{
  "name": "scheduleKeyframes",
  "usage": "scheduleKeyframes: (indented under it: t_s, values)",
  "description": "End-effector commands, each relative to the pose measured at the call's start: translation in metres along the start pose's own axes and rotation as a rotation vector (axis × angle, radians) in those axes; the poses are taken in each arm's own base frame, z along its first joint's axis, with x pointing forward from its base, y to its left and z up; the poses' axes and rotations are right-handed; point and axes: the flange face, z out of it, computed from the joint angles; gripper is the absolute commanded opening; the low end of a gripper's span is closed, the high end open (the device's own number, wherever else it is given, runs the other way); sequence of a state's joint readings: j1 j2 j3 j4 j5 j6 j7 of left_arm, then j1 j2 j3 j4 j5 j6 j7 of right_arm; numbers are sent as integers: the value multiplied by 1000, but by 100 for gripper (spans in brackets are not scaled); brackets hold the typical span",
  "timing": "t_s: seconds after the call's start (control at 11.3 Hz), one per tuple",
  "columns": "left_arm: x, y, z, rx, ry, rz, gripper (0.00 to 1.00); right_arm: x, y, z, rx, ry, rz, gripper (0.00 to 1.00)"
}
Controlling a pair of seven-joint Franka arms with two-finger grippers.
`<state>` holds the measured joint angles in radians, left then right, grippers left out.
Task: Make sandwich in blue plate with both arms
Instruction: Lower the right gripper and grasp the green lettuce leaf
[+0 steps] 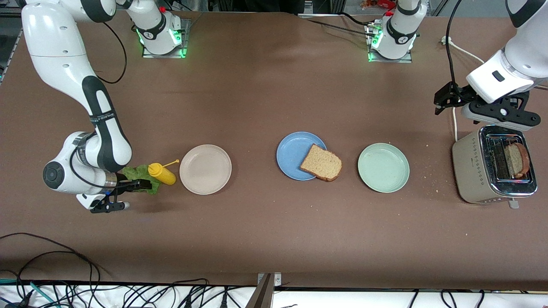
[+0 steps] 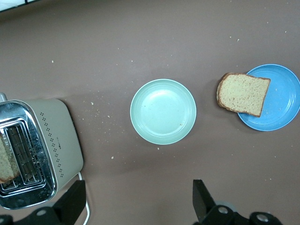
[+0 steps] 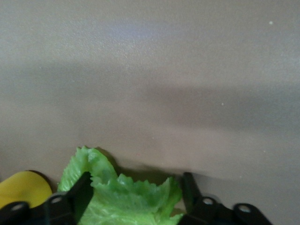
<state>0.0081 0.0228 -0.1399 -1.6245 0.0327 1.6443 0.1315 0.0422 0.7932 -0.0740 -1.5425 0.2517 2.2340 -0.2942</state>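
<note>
Plates: three — blue plate [image 1: 293, 150], pale green plate [image 1: 383, 167], cream plate [image 1: 205, 169].
Bread slices: two — one slice [image 1: 321, 163] on blue plate, one slice [image 1: 516, 159] in toaster slot.
Lettuce leaf [image 1: 136, 173]: one.
Yellow squeeze bottle [image 1: 162, 173]: one.
Toaster [image 1: 475, 173]: one.
Robot arms: two, each with one gripper — left gripper [image 2: 136, 199], right gripper [image 3: 136, 192].

Right end effector [image 1: 139, 185] low, fingers spread; left end effector [image 1: 445, 99] raised, open.
</note>
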Motion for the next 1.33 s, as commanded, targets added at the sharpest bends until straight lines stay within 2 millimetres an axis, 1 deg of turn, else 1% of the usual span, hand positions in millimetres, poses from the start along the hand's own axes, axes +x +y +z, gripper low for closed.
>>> scheduleKeyframes:
  t_s: [0.0,0.36,0.53,0.62,0.8,0.98,1.07,1.16,1.24]
  values:
    - [-5,0,-2,-2,-9,13,100,3,-1,-6,28,23,-71,0]
    - [-5,3,-3,-1,-9,17,100,4,-7,-24,32,27,-79,0]
    - [-4,3,-3,-1,-8,17,100,4,-10,-37,35,32,-84,0]
    - [-5,3,-4,-1,-6,16,100,3,-15,-45,41,26,-90,0]
    - [-5,3,-4,-2,-11,17,100,-1,-21,-73,54,16,-102,0]
    - [-5,3,-4,-2,-12,17,100,-7,-29,-110,55,18,-120,0]
    - [-5,4,-3,-2,-14,19,100,-12,-36,-127,63,6,-131,0]
    - [-5,3,-3,-2,-14,19,100,-16,-30,-140,58,1,-147,0]
    - [-5,3,-4,-2,-12,17,100,-18,-38,-158,49,10,-203,0]
